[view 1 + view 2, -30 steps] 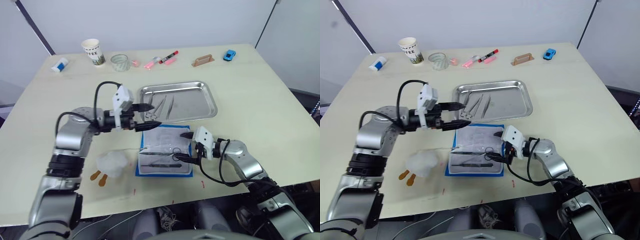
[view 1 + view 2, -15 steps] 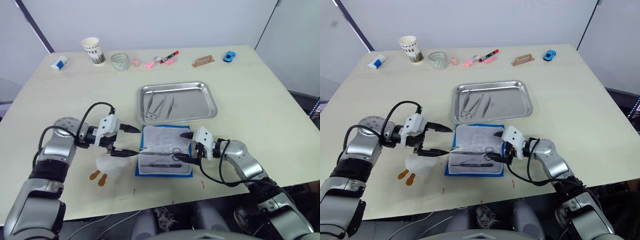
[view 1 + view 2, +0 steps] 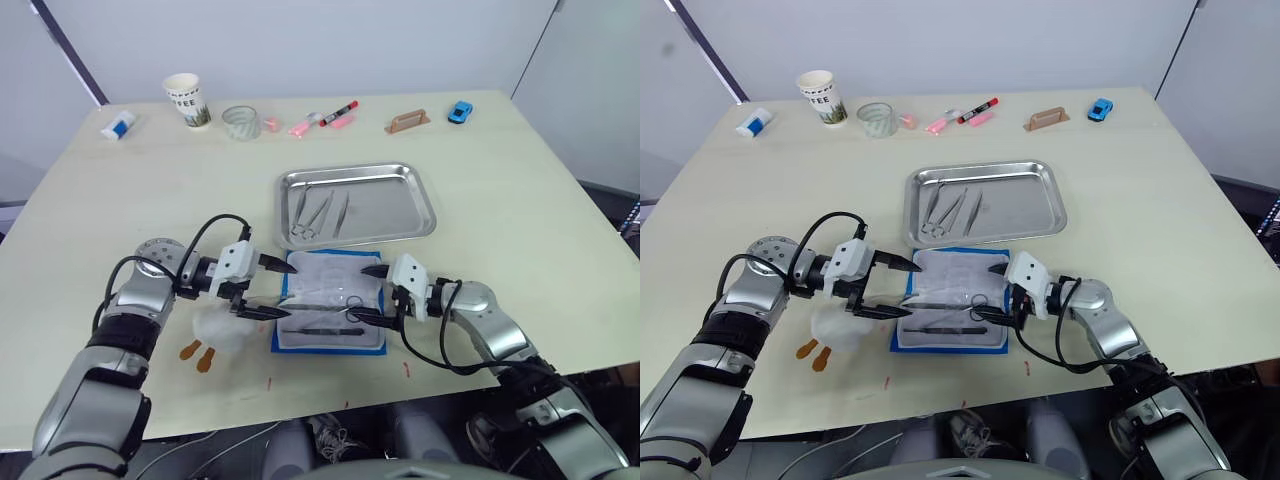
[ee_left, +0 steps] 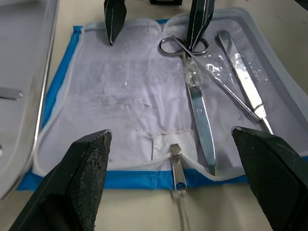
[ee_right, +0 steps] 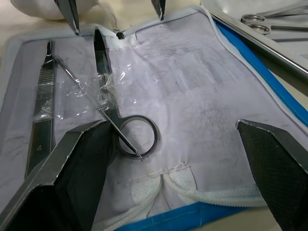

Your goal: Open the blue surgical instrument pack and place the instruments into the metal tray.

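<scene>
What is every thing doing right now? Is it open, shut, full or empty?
Blue surgical instrument pack: open flat, lining up.
Scissors: in the pack, under clear film.
Scalpel handle: in the pack.
Metal tray: holds a few instruments.
Left gripper: open, at the pack's edge.
Right gripper: open, over the pack.
Paper cup: upright.
Red marker: capped, lying down.

both black two-fingered grippers face each other with fingers spread wide, left gripper (image 3: 268, 289) opposite right gripper (image 3: 365, 293), forearms low.
</scene>
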